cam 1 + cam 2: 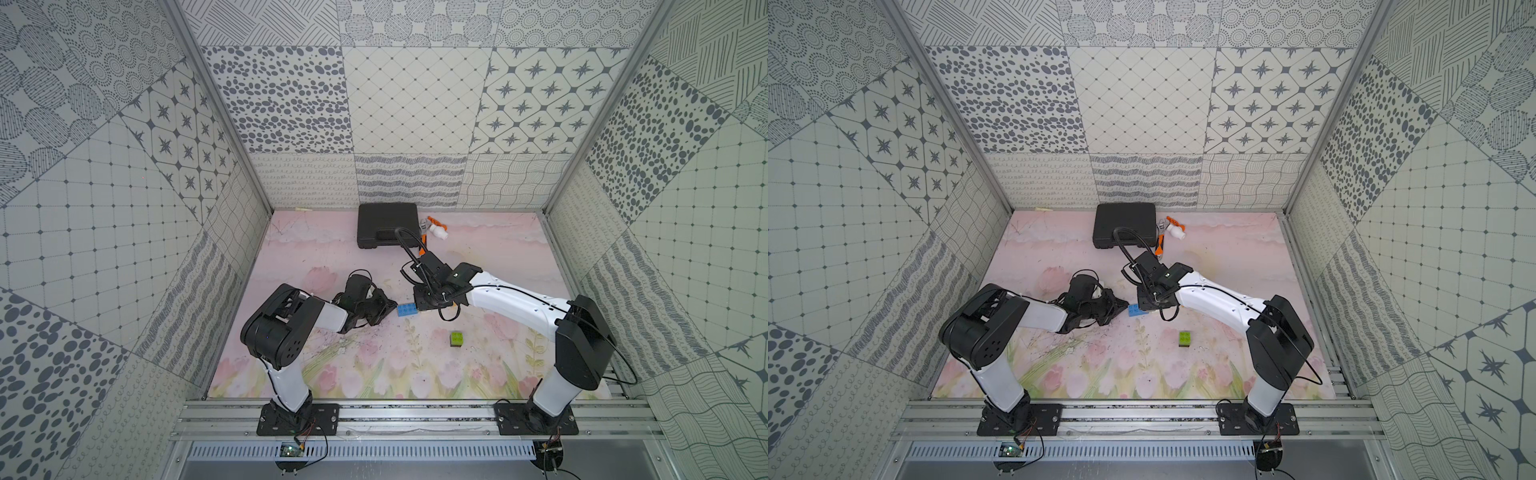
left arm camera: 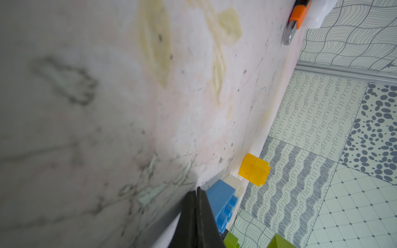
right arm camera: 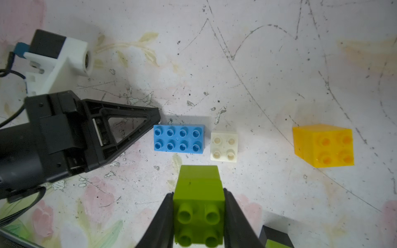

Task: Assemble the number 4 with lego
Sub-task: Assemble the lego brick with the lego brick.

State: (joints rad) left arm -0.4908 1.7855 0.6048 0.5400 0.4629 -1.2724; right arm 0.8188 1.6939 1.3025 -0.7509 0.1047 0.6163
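Right wrist view has our right end effector (image 3: 198, 216) clamped on a lime green stack (image 3: 198, 206), two bricks joined, studs facing the camera. It hangs just near of the gap between the blue brick (image 3: 179, 139) and the white brick (image 3: 224, 146). Those two lie side by side on the surface (image 3: 268, 75), close but apart, so the crossbar isn't joined yet by our read. Yellow stack (image 3: 324, 145) sits well right of the white one, tilted off square.

Our left end effector (image 3: 158, 118) is pinched fully together, holding nothing, tip at the blue brick's left end. We can't confirm contact. Left wrist view agrees: jaws closed with the blue brick (image 2: 222, 200) alongside.

In both top views a loose green brick on a dark piece (image 1: 457, 338) lies alone, nearer and to the right. Black case (image 1: 387, 224) and orange-handled tool (image 1: 1160, 245) sit at the far edge, out of play.

Risks as we see them:
- Green stack comes down straddling the blue/white gap, so it may shove the bricks apart.
- Nothing braces the white brick, so it may skate right.
- Left tip may slip off the blue end under load, letting the blue brick rotate.
- Both end effectors sit close together, so a clash is possible.
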